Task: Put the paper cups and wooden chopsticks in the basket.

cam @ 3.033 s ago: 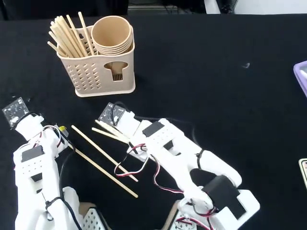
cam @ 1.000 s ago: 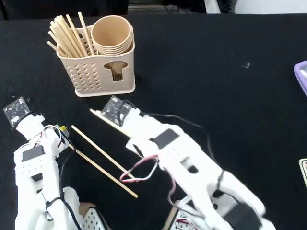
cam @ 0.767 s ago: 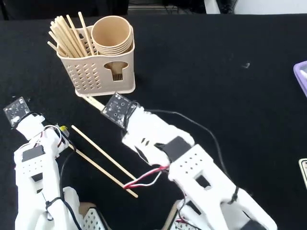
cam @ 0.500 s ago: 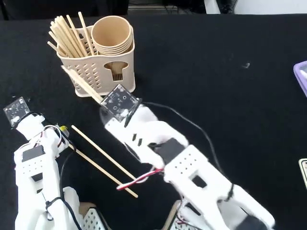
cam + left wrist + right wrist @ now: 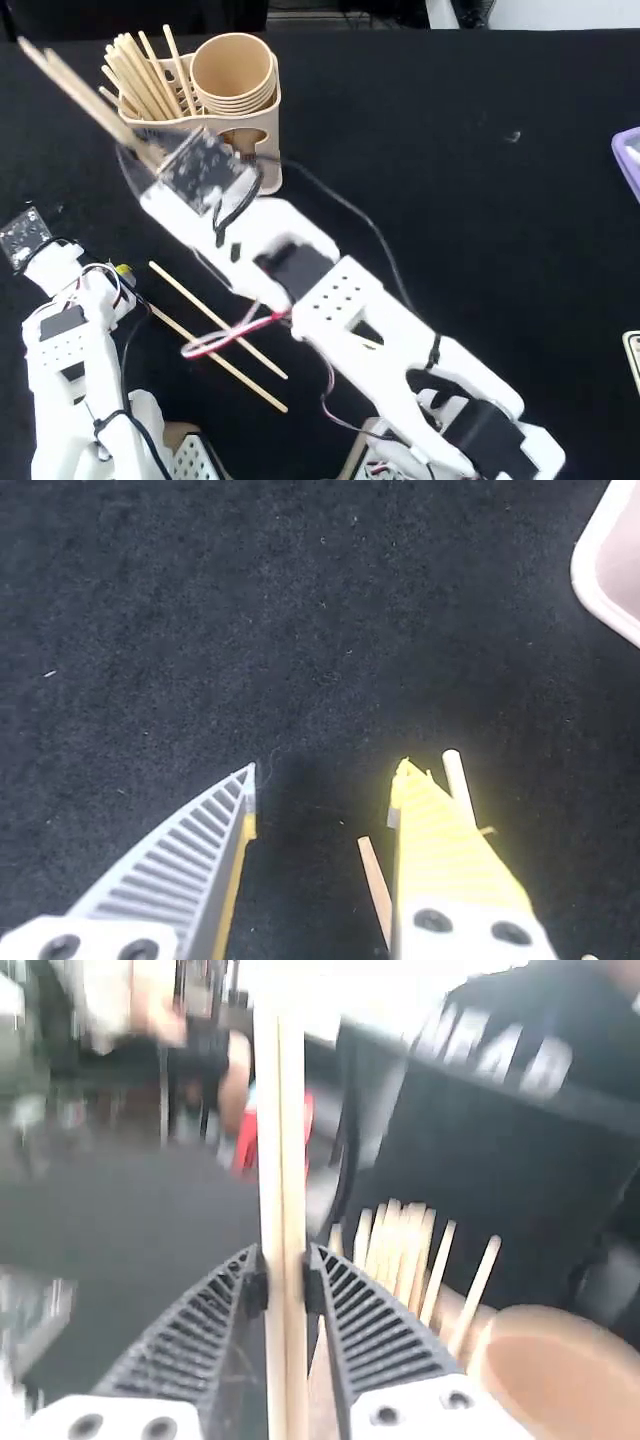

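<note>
Black cloth surface [image 5: 450, 150]: right claw [image 5: 283, 1260] pinching two pale wooden chopsticks [image 5: 70, 80].
They stand tilted near the beige perforated plastic basket [image 5: 268, 150]; better to turn them upright over its stick compartment before releasing. Left claw [image 5: 327, 770] is spread beside two loose chopsticks [image 5: 215, 335].

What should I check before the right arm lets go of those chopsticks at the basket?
1. Grip: right gripper shut on the held chopsticks, a pair side by side. Ok.
2. Alignment: in the high view the pair slants out past the side of the basket instead of standing over it. Not ok.
3. Room in the chopstick compartment: a bunch of basket chopsticks already stands there. Cannot tell.
4. Paper cups stacked in the other compartment, out of the way. Ok.
5. Left gripper open, low over the table, apart from the basket. Ok.
6. Everything collected: loose chopsticks lie on the table. Not ok.
</note>
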